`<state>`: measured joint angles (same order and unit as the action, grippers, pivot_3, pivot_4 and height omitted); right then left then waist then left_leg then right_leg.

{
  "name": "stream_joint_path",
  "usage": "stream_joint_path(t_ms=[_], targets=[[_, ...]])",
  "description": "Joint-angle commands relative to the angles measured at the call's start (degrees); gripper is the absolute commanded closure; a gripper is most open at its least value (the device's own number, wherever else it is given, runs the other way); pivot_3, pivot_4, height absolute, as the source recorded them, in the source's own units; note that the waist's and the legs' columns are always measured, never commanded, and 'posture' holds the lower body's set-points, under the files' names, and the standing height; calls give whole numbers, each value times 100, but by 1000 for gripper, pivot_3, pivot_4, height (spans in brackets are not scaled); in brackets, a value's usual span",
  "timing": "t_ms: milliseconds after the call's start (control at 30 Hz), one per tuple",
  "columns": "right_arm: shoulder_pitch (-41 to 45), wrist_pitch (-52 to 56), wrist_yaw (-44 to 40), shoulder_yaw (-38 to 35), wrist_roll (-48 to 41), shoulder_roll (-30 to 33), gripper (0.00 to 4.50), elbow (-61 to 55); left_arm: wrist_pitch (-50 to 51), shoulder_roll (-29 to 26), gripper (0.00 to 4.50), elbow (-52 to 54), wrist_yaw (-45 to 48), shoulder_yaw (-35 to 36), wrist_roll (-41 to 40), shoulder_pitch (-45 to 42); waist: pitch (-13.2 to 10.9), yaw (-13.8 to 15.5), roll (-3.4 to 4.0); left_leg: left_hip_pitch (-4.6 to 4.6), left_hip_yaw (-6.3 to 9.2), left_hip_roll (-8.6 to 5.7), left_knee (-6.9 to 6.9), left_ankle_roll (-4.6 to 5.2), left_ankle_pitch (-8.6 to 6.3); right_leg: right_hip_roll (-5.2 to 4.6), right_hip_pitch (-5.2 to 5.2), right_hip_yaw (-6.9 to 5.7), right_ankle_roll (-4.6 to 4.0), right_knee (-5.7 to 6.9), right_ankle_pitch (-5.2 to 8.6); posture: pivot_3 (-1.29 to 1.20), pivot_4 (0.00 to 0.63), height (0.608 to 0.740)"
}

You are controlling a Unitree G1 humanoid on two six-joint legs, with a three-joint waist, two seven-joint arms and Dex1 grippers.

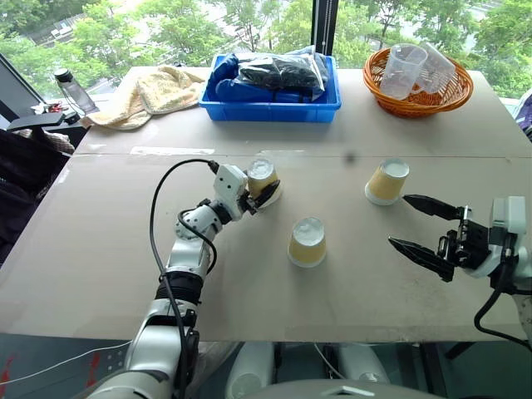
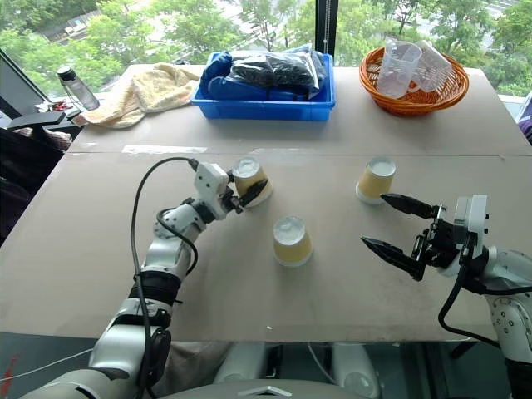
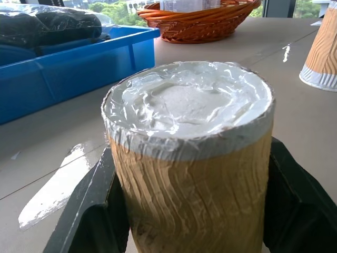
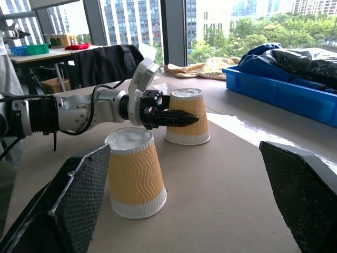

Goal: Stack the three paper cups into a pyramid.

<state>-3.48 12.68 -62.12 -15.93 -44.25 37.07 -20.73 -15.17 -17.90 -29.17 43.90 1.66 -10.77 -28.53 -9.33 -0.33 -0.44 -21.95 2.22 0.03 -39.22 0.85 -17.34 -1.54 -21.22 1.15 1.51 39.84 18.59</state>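
Right now three paper cups stand upside down on the counter [image 1: 100, 249], well apart, none stacked. Taking the middle cup [image 1: 307, 242] as the centre of a clock face seen from the robot's side, the left cup [image 1: 263, 179] sits at about ten o'clock and the right cup [image 1: 387, 181] at about one o'clock.

The left tool [image 1: 264, 193] has its two black fingers pressed against opposite sides of the left cup; in the left wrist view the fingers [image 3: 92, 211] flank the tan wavy wall just below the white base. That cup's rim rests on the counter, tipped a little if at all.

The right tool [image 1: 416, 224] hangs at about three o'clock from the middle cup, fingers spread wide, gripping nothing, its tips pointing toward the gap between the middle and right cups.

Along the far edge, at roughly twelve o'clock, a blue bin [image 1: 270, 108] holds dark items wrapped in clear plastic, plus something blue. At about one o'clock, further back, an orange wicker basket [image 1: 416, 104] holds clear plastic measuring cups [image 1: 403, 71]. At eleven o'clock a cream towel [image 1: 154, 91] lies crumpled, and beyond it stands a bottle [image 1: 75, 90] with a dark cap.
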Motion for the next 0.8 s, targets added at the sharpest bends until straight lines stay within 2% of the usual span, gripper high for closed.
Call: stream_joint_path(t_ms=[33,133,267,467,767,800], targets=[[18,11,35,-107,-98,20,0,-250,81,-150,2214,686,292,3,-231,270,0,-24,0,0,0,0,0,0,0,0,0,0,0,0,0,0,150,740],[32,84,45,-107,-135,47,0,-306,578,-385,2214,1498,812,-142,-521,746,0,-45,0,-2,0,1,1,-1,0,0,-3,3,0,0,0,0,150,740],[-31,191,-84,-92,-160,161,0,-405,684,-802,2214,2181,1120,-358,-376,1298,1,-30,3,0,1,2,2,-1,0,0,-2,4,0,1,0,0,150,740],[-257,257,-448,-7,-131,473,0,-636,1076,-1037,2214,3112,1744,-485,-1011,1958,2,-16,4,1,1,2,2,13,-8,-3,1,4,0,-4,0,0,150,740],[-278,92,-621,-14,72,442,0,-416,1060,-1066,2214,3161,1609,-576,-747,2183,2,-18,4,8,2,2,2,22,-13,-2,6,3,0,-1,0,0,150,740],[-282,69,-637,-8,88,432,0,-394,1001,-1051,1751,3110,1583,-588,-697,2176,2,-18,4,8,2,2,2,22,-13,-2,6,3,0,-1,0,0,150,740]])
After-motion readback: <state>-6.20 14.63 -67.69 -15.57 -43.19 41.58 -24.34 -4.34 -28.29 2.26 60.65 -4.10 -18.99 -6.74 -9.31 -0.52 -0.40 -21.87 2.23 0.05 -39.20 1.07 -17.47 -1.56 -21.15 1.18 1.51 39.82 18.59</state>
